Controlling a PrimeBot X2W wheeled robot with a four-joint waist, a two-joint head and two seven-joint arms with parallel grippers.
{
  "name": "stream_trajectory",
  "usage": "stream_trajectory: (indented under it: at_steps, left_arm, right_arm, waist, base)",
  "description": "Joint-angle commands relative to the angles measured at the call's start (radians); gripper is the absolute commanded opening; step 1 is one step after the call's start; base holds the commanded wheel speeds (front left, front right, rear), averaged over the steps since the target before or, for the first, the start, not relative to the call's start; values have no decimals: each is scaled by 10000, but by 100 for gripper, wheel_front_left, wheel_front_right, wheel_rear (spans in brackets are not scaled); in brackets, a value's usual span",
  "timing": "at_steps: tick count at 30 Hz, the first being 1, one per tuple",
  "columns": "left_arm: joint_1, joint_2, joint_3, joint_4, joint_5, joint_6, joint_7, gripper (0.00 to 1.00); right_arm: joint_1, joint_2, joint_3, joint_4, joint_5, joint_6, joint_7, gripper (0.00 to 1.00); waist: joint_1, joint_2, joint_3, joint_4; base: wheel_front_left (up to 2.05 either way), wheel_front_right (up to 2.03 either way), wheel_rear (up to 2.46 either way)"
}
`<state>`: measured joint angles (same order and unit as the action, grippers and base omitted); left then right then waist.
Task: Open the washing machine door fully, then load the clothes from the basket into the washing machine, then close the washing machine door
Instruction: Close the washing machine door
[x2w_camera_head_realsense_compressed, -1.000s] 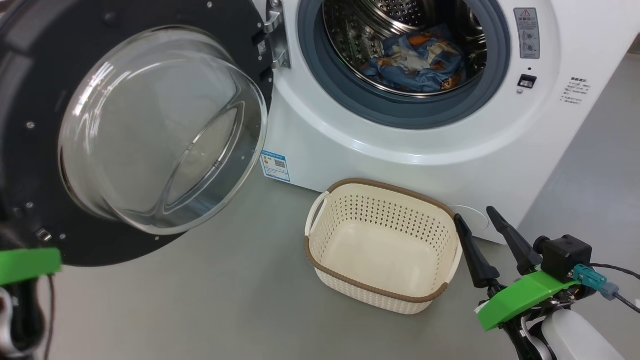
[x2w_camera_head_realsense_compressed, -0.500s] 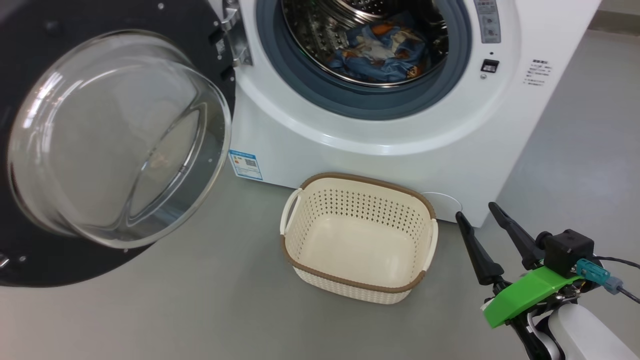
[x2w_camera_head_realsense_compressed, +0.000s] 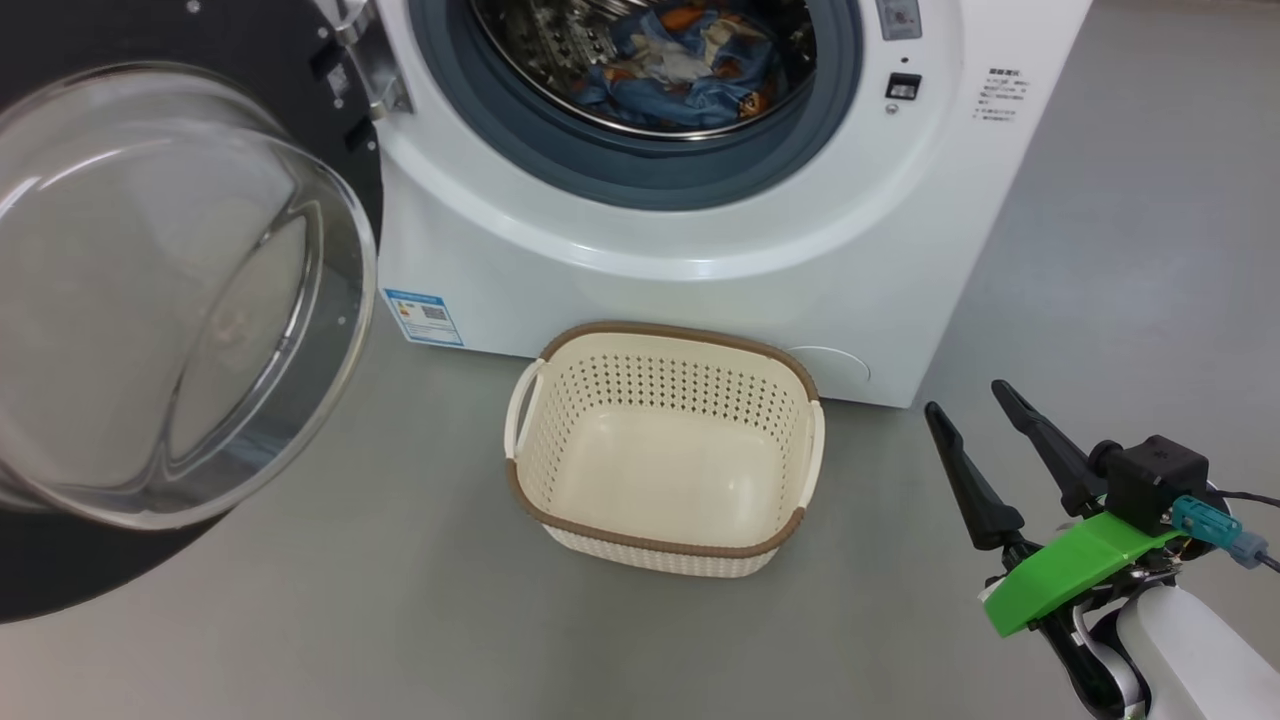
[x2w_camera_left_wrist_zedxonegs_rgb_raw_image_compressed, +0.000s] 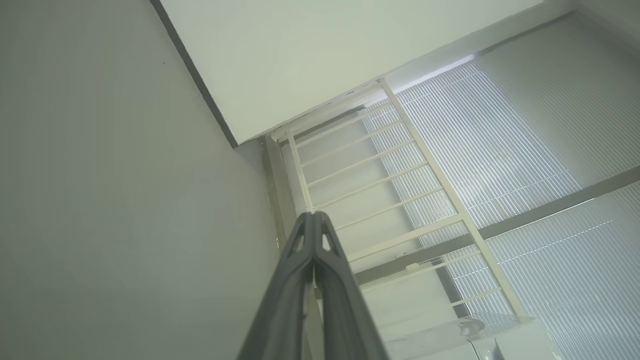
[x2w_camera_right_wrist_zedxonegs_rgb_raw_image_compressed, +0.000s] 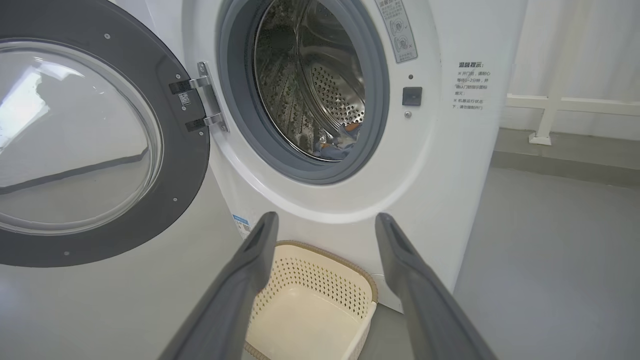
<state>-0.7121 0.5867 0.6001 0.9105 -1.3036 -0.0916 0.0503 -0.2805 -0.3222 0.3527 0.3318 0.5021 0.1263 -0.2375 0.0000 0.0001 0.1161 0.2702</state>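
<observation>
now, washing machine door (x2w_camera_head_realsense_compressed: 170, 290): open, frame left
clothes (x2w_camera_head_realsense_compressed: 680, 60): in drum (x2w_camera_head_realsense_compressed: 540, 40)
basket (x2w_camera_head_realsense_compressed: 660, 335): frame centre
right gripper (x2w_camera_head_realsense_compressed: 964, 397): spread apart
left gripper (x2w_camera_left_wrist_zedxonegs_rgb_raw_image_compressed: 313, 216): pinched together

The white front-loading washing machine (x2w_camera_head_realsense_compressed: 700, 270) stands on the grey floor (x2w_camera_head_realsense_compressed: 400, 600). Its round black door (x2w_camera_head_realsense_compressed: 170, 290) is swung wide open to the left on its hinge (x2w_camera_head_realsense_compressed: 375, 70), with the clear glass bowl bulging outward. Inside the steel drum (x2w_camera_right_wrist_zedxonegs_rgb_raw_image_compressed: 320, 90), behind the grey gasket (x2w_camera_head_realsense_compressed: 640, 180), the blue clothes (x2w_camera_head_realsense_compressed: 680, 65) with orange and cream patches lie bunched in a heap. The cream perforated basket (x2w_camera_head_realsense_compressed: 680, 330), brown-rimmed with 2 white side handles, sits upright and empty just in front of the machine.
</observation>
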Motion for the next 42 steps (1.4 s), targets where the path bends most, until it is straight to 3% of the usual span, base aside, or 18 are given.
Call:
stream_trajectory:
  at_steps: [1, 12, 24, 42]
  left_arm:
    - [-170, 777, 178, -146, -97, -35, 117, 0]
    - [-224, 849, 175, 1264, -583, -243, 1497, 0]
    - [-156, 731, -399, 1646, -656, -351, 3452, 0]
    - [929, 424, -1571, 298, -756, -387, 7475, 0]
  right_arm:
    - [-174, -183, 121, -234, 13, 44, 31, 100]
    - [-71, -283, -122, -489, -106, 44, 234, 100]
    - [8, -121, -148, -448, -148, 44, 251, 100]
    - [259, 329, -151, -19, -32, 44, -13, 100]
  waist:
    - [0, -1, 145, -146]
    - [0, -1, 241, -256]
    - [0, -1, 26, -127]
    - [0, -1, -865, 51]
  base:
    - [0, 0, 0]
    - [0, 0, 0]
    - [0, 0, 0]
    - [0, 0, 0]
